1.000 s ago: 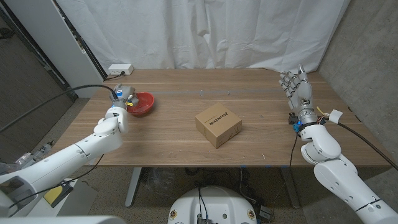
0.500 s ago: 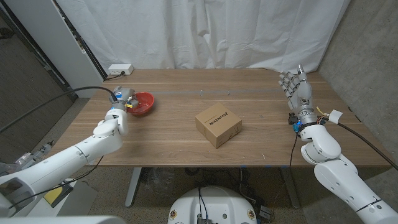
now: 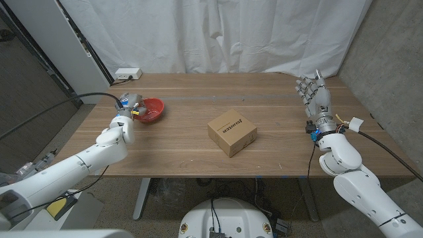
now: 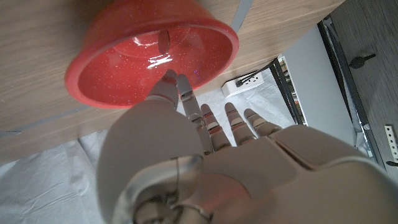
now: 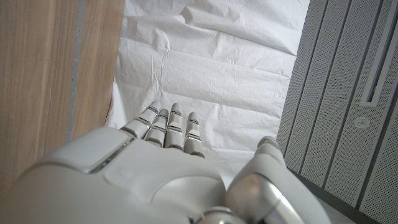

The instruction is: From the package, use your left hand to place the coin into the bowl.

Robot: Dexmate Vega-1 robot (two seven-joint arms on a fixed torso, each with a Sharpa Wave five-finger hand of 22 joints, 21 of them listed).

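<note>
Left arm stretched in from the lower left corner, forearm angled up across the table (image 3: 198,152). Left hand (image 3: 130,106) held over the table's left part, fingers (image 4: 205,118) on the rim of a red bowl. Right arm bent at the table's right edge. Right hand (image 3: 316,94) raised upright, fingers (image 5: 168,127) straight, close together, empty.

A wooden table (image 3: 198,142) stood before a creased white curtain (image 3: 218,33). A white power strip (image 3: 127,74) lay at the table's far left edge. Grey panelled wall (image 5: 348,93) rose on the right, dark panels (image 3: 26,66) on the left.
</note>
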